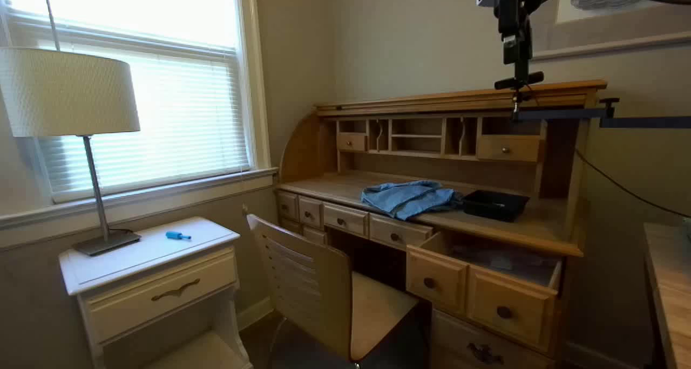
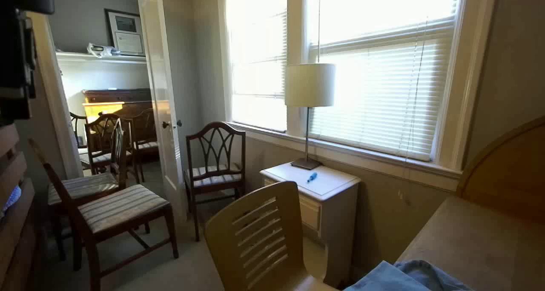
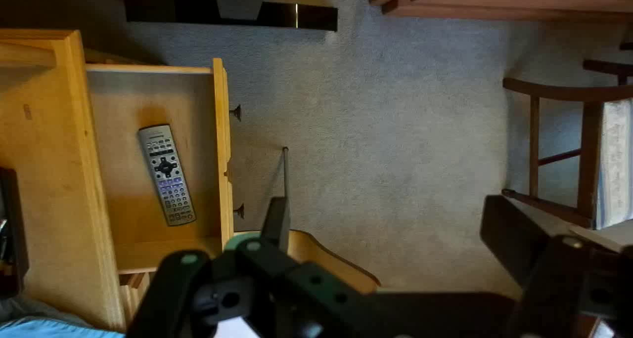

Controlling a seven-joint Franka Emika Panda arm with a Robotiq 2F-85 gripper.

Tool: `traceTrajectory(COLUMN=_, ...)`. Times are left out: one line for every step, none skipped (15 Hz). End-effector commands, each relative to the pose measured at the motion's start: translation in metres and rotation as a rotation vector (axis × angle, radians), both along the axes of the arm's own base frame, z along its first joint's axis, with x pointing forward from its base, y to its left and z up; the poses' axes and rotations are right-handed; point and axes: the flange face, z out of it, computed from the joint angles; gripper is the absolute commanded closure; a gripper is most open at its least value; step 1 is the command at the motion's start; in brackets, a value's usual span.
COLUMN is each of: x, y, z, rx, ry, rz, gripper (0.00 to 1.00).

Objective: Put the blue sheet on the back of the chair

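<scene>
Plainly not draped yet: blue sheet lies rumpled on desk, just beside black tray. Tan chair faces desk, backrest outward, probably leaving its top free for draping. Gripper spread wide, nothing held, well apart from sheet, presumably readied for grasp. Wrist view catches only strip of sheet at lower corner; gripper hides much of chair. In an exterior view, bottom edge crops sheet. In one exterior view, can't pick gripper out with any certainty.
</scene>
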Motion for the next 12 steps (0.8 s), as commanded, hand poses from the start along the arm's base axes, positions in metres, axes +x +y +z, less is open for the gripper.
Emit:
traceTrajectory(x=0.0, y=0.0, z=0.0, rx=0.0, ry=0.001, rz=0.0, gripper=0.0)
traceTrajectory(x=0.0, y=0.0, z=0.0, rx=0.0, ry=0.001, rz=0.0, gripper=0.0)
traceTrajectory(x=0.0, y=0.0, z=0.0, rx=0.0, ry=0.001, rz=0.0, gripper=0.0)
traceTrajectory(x=0.0, y=0.0, z=0.0, rx=0.0, ry=0.001, rz=0.0, gripper=0.0)
traceTrajectory(x=0.0, y=0.0, z=0.0, rx=0.0, ry=0.001, rz=0.0, gripper=0.0)
traceTrajectory(x=0.0, y=0.0, z=0.0, rx=0.0, ry=0.001, rz=0.0, gripper=0.0)
traceTrajectory(x=0.003, y=0.0, z=0.0, rx=0.006, ry=-0.008, rz=-0.02, gripper=0.0)
traceTrajectory(x=0.01, y=0.001, z=0.0, rx=-0.011, ry=-0.069, rz=-0.072, gripper=0.0)
traceTrajectory(x=0.018, y=0.0, z=0.002, rx=-0.02, ry=-0.124, rz=-0.11, gripper=0.0)
traceTrajectory(x=0.029, y=0.001, z=0.002, rx=-0.017, ry=-0.182, rz=-0.145, gripper=0.0)
traceTrajectory(x=0.039, y=0.001, z=0.001, rx=-0.029, ry=-0.243, rz=-0.169, gripper=0.0)
traceTrajectory(x=0.053, y=0.002, z=-0.002, rx=-0.044, ry=-0.298, rz=-0.189, gripper=0.0)
